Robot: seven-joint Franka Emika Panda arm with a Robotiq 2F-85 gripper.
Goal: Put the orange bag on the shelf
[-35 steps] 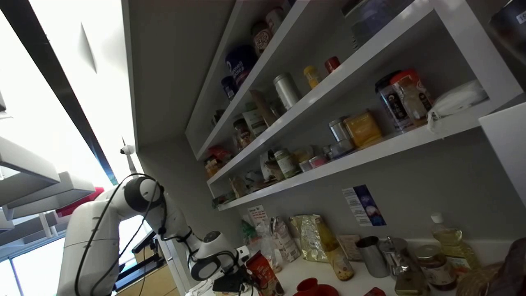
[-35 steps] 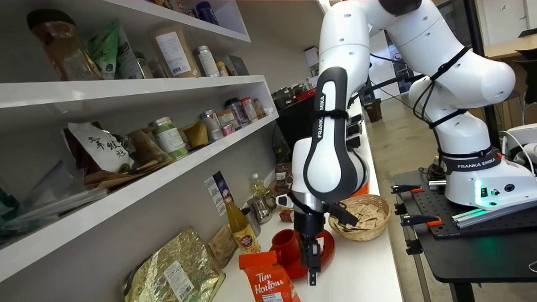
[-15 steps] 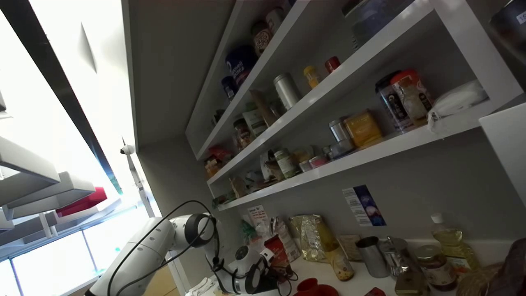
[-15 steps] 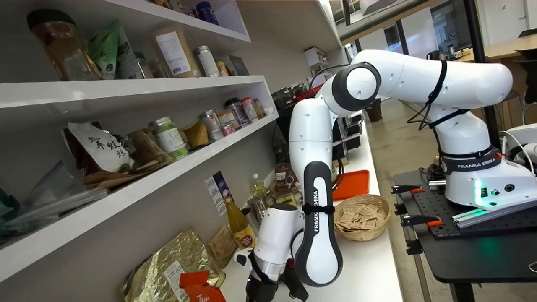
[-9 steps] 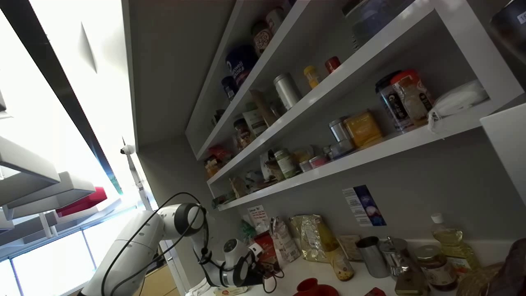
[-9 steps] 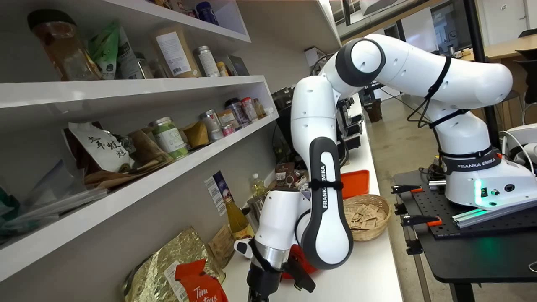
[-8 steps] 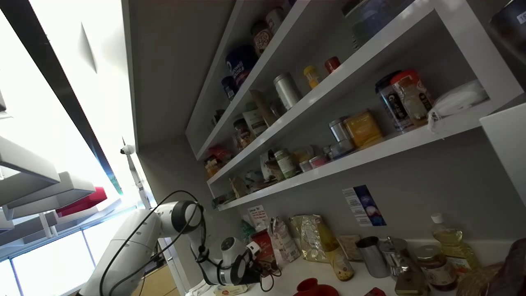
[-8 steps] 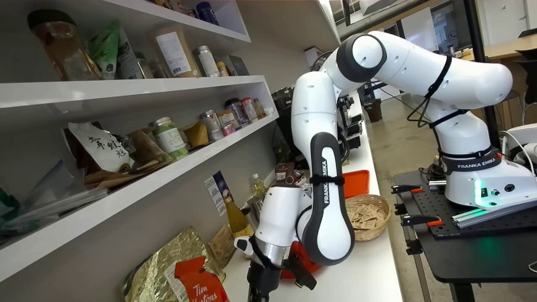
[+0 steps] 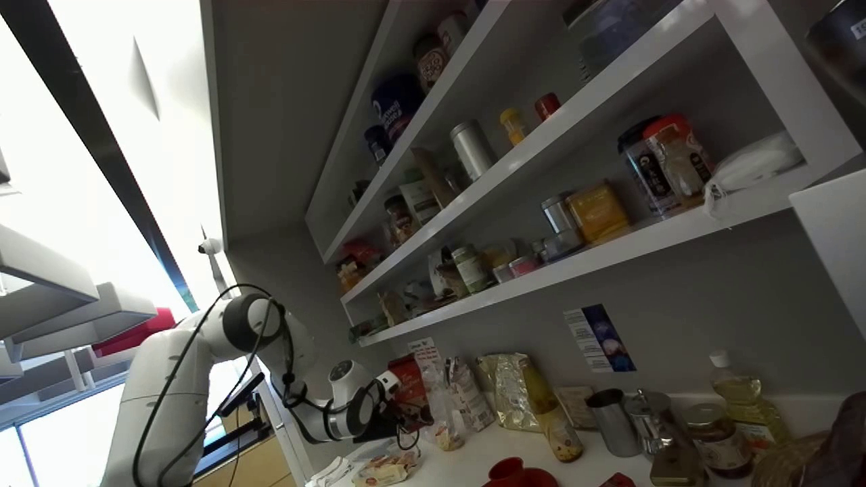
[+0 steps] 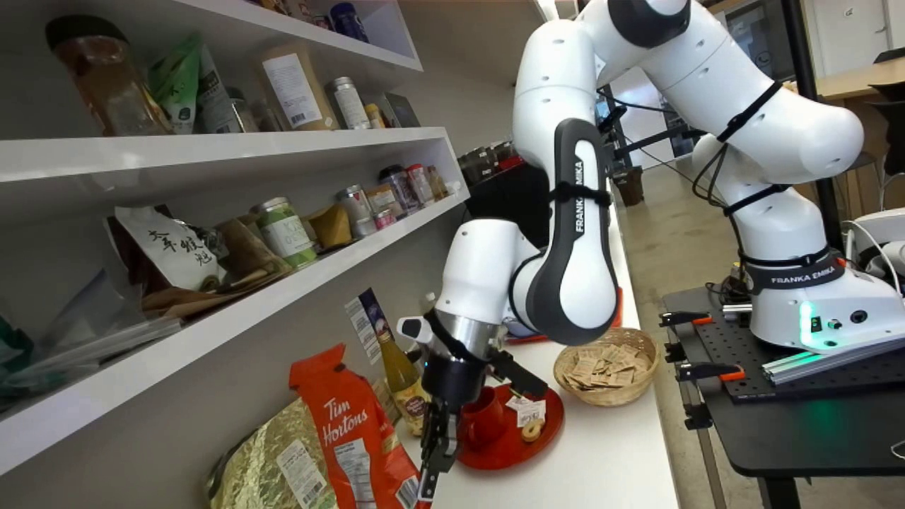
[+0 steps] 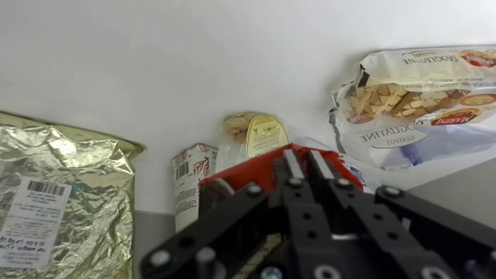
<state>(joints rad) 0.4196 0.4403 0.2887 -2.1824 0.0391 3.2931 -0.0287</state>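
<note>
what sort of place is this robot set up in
Probably a kitchen or office pantry: the white shelf holds jars and packets, and a red cup and red plate are on the counter.

“tim hortons” on bag (image 10: 359, 433), “franka emika” on arm (image 10: 589, 247)

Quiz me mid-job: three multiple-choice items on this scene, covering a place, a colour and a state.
1. Where is the orange bag?
A) in the basket
B) below the lowest shelf
C) on the lowest shelf

2. What colour is the cup?
A) red
B) white
C) green

3. How is the gripper?
A) wide open
B) shut on the cup
C) shut on the orange bag

1: B, under that shelf's front edge in both exterior views.
2: A, its side is red in both exterior views.
3: C, wrist view: fingers close together, the bag's red at their tips.
</note>
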